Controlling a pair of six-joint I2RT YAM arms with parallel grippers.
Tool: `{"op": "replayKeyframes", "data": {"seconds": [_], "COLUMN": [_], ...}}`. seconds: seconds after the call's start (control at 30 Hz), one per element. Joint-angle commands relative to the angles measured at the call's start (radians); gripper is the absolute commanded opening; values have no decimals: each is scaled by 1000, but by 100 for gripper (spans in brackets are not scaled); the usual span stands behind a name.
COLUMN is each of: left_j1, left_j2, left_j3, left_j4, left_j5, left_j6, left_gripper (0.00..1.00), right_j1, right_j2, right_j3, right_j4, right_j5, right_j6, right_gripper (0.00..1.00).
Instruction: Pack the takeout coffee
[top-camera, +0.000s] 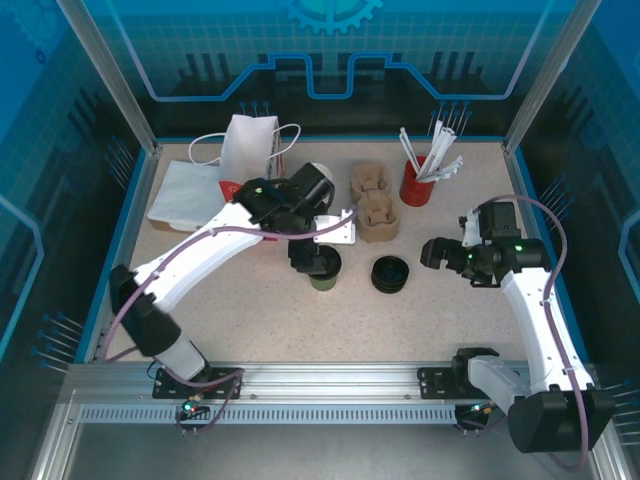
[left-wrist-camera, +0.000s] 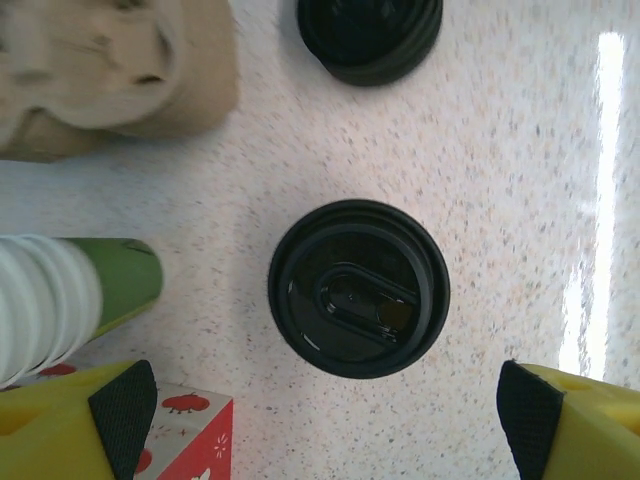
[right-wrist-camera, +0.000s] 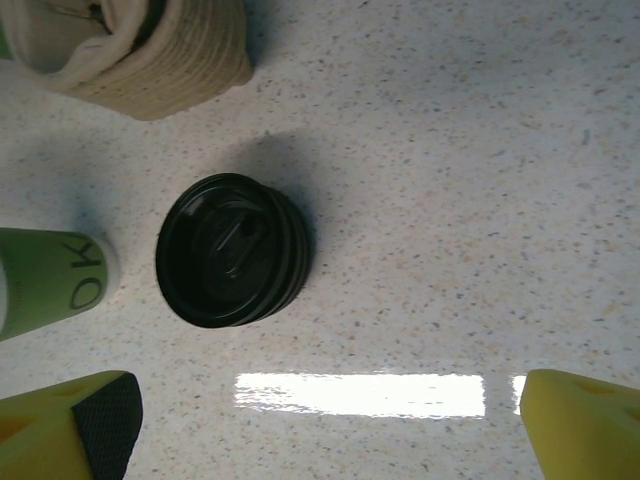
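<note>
Takeout coffee (left-wrist-camera: 358, 288) stands upright on the speckled surface (left-wrist-camera: 520, 150), directly below the left claw (left-wrist-camera: 322, 402) and centred between its two fingers. That claw is released: the black pads (left-wrist-camera: 122, 405) on its yellow fingers sit well out to either side of the round black lid and do not touch it. The lid has a raised oval sip tab.

Ahead of the left claw, beyond the coffee, lies a loose stack of black lids (left-wrist-camera: 370, 35). Ahead and to the left is a brown pulp cup carrier (left-wrist-camera: 110, 70). Just left of the claw, a sleeve of lidless cups (left-wrist-camera: 60, 300) stands upright, white rims nested and a green body at the end. Beside the left finger is a red box (left-wrist-camera: 190, 438) printed with small fruit-like pictures.

The right claw (right-wrist-camera: 325, 415) is released too, its yellow fingers far apart over bare surface with nothing between them. The lid stack lies ahead of it and a little to the left. Farther left of that claw, a green cup wall carries the dark letters "OK". This is probably the coffee's lower half, though the edge of the view cuts it off. From above, the left claw hangs over the coffee, and the right claw stands apart on the far side of the lids.
</note>
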Motion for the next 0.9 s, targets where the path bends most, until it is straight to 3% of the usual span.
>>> {"op": "replayKeyframes", "data": {"seconds": [0.0,0.1,0.2,0.33,0.47,0.67,0.87], "left_j1": [0,0,-1,14,33,140,230], "left_j2": [-99,-218,-320,-376,-406,-418,-401], "left_j3": [-68,-158,-249,-308,-395,-542,-622], "left_j4": [53,135,212,197,213,337,470], "left_j5": [40,30,-7,-78,-48,132,272], "left_j6": [-159,-309,-553,-920,-1159,-1470,-1578], "left_gripper": [91,91,91,86,83,79,77], "right_j1": [-5,19,71,193,333,481,577], "right_j2": [-5,-2,7,45,116,240,346], "right_j3": [12,10,10,24,66,150,213], "right_j4": [17,27,47,86,112,137,170], "right_j5": [-83,-108,-114,-87,-36,-3,-10], "right_j6": [1,23,58,123,170,217,256], "right_gripper": [97,95,92,88,88,86,81]}}
